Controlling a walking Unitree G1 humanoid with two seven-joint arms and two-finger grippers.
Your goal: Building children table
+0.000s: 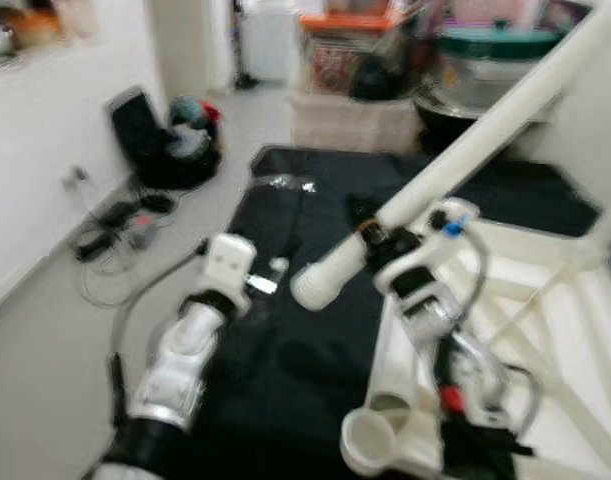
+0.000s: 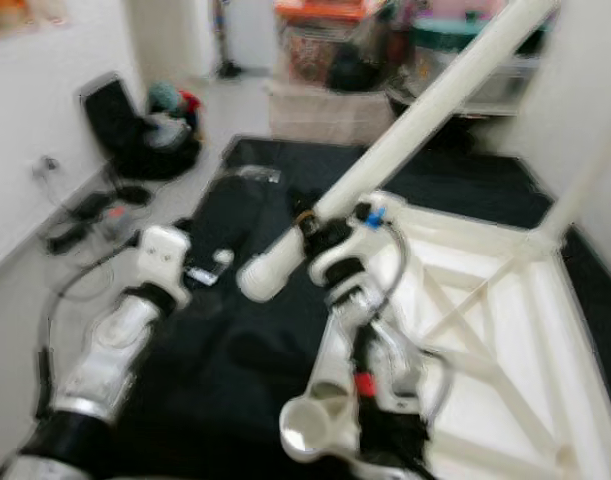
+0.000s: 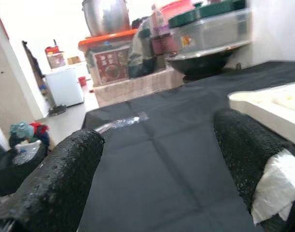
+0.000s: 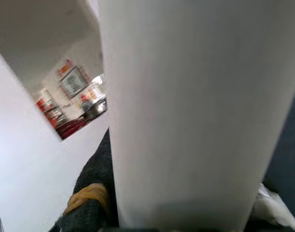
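Head cams look down over the black mat (image 1: 285, 380) they share, left wrist cam skims low across it, right wrist cam's jammed against the white table leg (image 4: 195, 111).

Both eye views motion-blurred, table leg (image 1: 455, 160) cut off at top edge, shelf clutter (image 1: 385, 50) indistinct

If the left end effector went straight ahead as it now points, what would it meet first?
Probably the black mat. The left end effector is open and angled low over it. Beyond lies a clear plastic wrapper, but depth is unclear.
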